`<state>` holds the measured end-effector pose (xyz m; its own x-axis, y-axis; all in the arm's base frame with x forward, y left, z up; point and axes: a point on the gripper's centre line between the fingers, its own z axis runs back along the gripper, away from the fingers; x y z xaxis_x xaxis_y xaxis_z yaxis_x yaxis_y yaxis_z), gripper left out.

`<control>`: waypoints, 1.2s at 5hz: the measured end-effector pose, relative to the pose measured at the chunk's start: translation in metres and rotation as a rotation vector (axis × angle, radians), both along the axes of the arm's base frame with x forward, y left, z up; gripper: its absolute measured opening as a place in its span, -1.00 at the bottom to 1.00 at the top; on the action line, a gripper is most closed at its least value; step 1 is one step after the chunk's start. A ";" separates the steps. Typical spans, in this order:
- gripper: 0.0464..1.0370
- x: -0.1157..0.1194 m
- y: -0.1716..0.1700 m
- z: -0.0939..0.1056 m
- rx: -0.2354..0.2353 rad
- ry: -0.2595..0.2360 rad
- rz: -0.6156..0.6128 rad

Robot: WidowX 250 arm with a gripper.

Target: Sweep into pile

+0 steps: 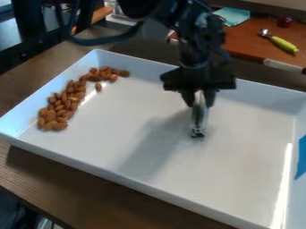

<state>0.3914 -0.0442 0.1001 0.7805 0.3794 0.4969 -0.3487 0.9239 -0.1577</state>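
Observation:
The black gripper (199,95) hangs over the white tray (143,174), right of the tray's middle and toward its back. It is shut on a slim silvery tool (199,114), which points down with its dark lower end close to the tray floor. Brown almonds (62,106) lie in a band along the tray's left side, curving to the back left corner. One almond (99,87) lies just off the band. The tool is well to the right of the almonds and apart from them.
High walls rim the tray, and blue tape (301,156) is on its right side. Behind the tray, a reddish-brown board (254,38) bears a green-handled scoop (282,43), a teal cloth (233,16) and a dark red object (284,21).

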 end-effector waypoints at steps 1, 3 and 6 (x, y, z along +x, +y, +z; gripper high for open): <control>-0.41 -0.005 0.029 -0.001 -0.015 0.011 0.026; -0.41 -0.012 0.075 -0.003 -0.011 0.007 0.068; -0.41 -0.018 0.136 0.001 0.125 -0.035 0.187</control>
<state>0.3733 0.0919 0.1011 0.6837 0.4498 0.5747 -0.5121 0.8568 -0.0613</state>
